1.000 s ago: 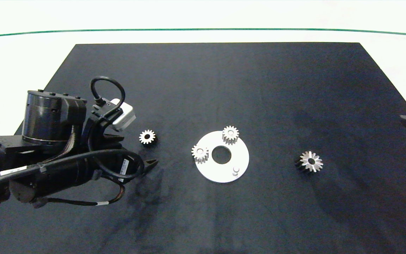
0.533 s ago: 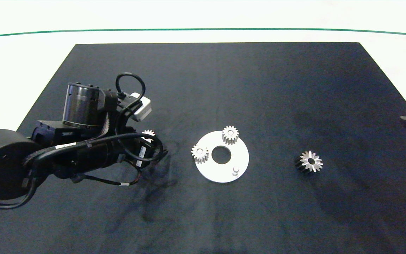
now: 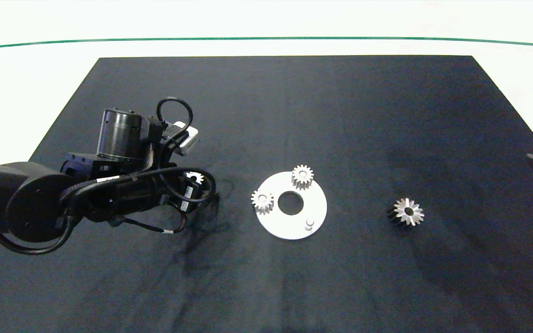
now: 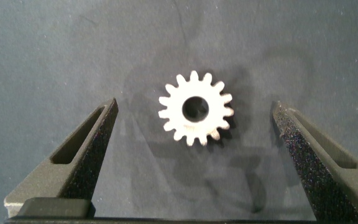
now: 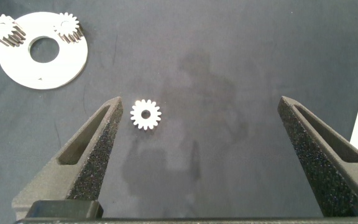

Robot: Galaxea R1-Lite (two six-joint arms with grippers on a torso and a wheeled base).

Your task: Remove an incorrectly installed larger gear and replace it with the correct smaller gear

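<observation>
- The left gripper (image 4: 194, 124), two grey fingers on a dark arm, hangs over the left part of the black mat (image 3: 294, 101), its jaws wide apart and holding nothing.
- The smaller gear (image 4: 196, 108), a small silver spur gear with short stubby teeth and a round centre hole, lies flat on the mat between those open fingers, touching neither.
- The larger gear (image 3: 407, 212), a silver metal gear with long pointed flaring teeth and a dark centre hole, lies on the mat well to the right of the white round plate (image 3: 294, 224).
- Two small silver spur gears (image 3: 302, 176) (image 3: 262, 201) sit on the plate; a short bare peg (image 3: 309, 223) stands near its front edge.
- The right gripper (image 5: 197, 149) sits at the mat's right edge, jaws spread and empty.
</observation>
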